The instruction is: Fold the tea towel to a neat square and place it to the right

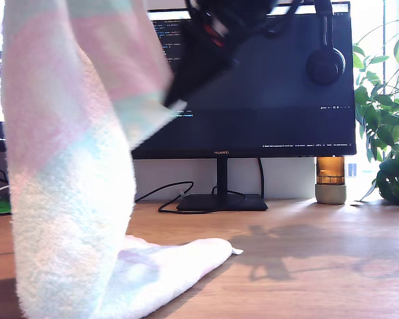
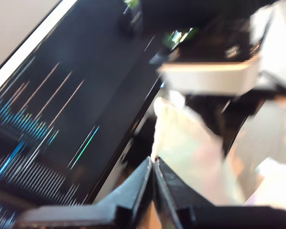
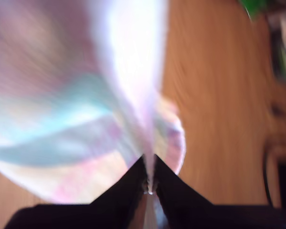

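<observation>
Exterior view: tea towel (image 1: 66, 199) hanging onto the desk (image 1: 306, 266), both grippers' jaws clamped on it

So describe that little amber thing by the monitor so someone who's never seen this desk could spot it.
Start at the big dark monitor on the wooden desk. Just past its lower corner on the exterior view's right, before the leafy plant, stands a small upright cylinder. Its glowing amber top on a pale grey base sets it apart from everything nearby.

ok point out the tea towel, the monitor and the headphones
tea towel (image 1: 66, 199): exterior view, on the hanging fluffy middle.
monitor (image 1: 279, 100): exterior view, on the dark screen.
headphones (image 1: 325, 64): exterior view, on the round ear cup.
</observation>
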You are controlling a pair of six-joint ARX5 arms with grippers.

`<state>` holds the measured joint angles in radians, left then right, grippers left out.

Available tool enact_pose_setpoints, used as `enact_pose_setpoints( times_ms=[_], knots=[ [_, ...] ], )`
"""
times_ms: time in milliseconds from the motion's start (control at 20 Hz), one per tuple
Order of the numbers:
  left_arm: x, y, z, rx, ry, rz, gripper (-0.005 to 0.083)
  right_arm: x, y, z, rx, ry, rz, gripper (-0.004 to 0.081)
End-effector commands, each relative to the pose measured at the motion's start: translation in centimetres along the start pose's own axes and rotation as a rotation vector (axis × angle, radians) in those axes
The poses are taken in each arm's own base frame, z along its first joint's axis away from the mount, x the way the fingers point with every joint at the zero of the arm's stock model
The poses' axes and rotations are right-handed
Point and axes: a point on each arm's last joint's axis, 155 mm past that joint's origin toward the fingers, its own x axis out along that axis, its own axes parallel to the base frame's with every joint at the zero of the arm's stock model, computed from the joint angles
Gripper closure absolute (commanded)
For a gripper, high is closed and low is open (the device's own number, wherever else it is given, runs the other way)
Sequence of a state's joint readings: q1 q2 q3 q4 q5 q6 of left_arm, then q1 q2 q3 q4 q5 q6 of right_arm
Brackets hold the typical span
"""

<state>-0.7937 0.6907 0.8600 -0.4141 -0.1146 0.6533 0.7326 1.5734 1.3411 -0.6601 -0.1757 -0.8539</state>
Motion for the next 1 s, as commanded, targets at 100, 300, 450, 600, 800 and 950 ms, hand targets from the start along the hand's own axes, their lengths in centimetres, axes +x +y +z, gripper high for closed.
enact_pose_setpoints(
  times_ms=[100,300,450,600,800,950],
  knots=[
    [0.8,0.5,-0.3,-0.061,0.013,0.016,0.0797,-4.3,-5.2,1.7,0.037,0.033,-0.183,0.0782],
    [3.7,1.0,-0.1,-0.075,0.011,0.031,0.0797,-8.1,-7.4,3.4,0.054,0.052,-0.265,0.0782],
    [5.7,4.3,1.8,-0.091,-0.088,0.146,0.0797,-10.2,-9.6,3.7,0.039,0.078,-0.370,0.0782],
    [8.0,6.0,1.6,-0.096,-0.125,0.178,0.0797,-11.9,-12.6,4.1,0.045,0.063,-0.495,0.0782],
    [10.4,9.9,0.6,-0.085,-0.180,0.274,0.0797,-13.5,-17.9,3.5,0.072,0.054,-0.691,0.0782],
    [12.1,12.6,1.1,-0.061,-0.251,0.293,0.0797,-12.8,-21.5,3.8,0.082,0.011,-0.801,0.0782]
  ],
)
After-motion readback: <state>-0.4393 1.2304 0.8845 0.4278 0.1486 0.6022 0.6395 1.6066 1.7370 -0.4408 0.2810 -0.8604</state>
